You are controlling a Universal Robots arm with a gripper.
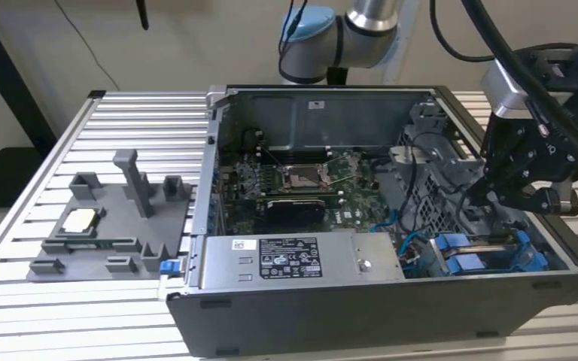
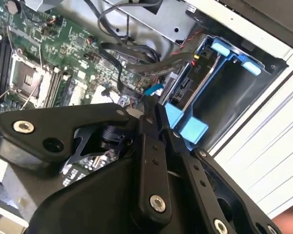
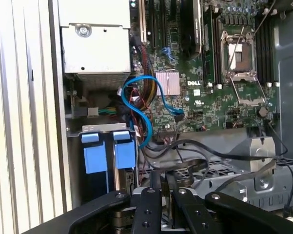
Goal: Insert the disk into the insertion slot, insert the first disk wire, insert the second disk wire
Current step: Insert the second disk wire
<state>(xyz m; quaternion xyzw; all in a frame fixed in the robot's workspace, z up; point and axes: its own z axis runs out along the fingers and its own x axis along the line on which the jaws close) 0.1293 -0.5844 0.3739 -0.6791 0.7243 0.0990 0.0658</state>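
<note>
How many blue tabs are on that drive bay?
4 blue tabs: two at the drive bay end nearest the pincer, two at its far end; others may be hidden.

Hanging inside the open computer case [image 1: 530, 289], with the pincer [image 1: 510, 197] just above the insertion slot [image 1: 490, 254]. Crowding in beside the pincer: black cables [image 3: 205, 151] and a blue cable [image 3: 148, 105]. Blocking beyond the slot: the power-supply box [image 1: 299, 259]. Standing close on the far side: the case wall.
</note>
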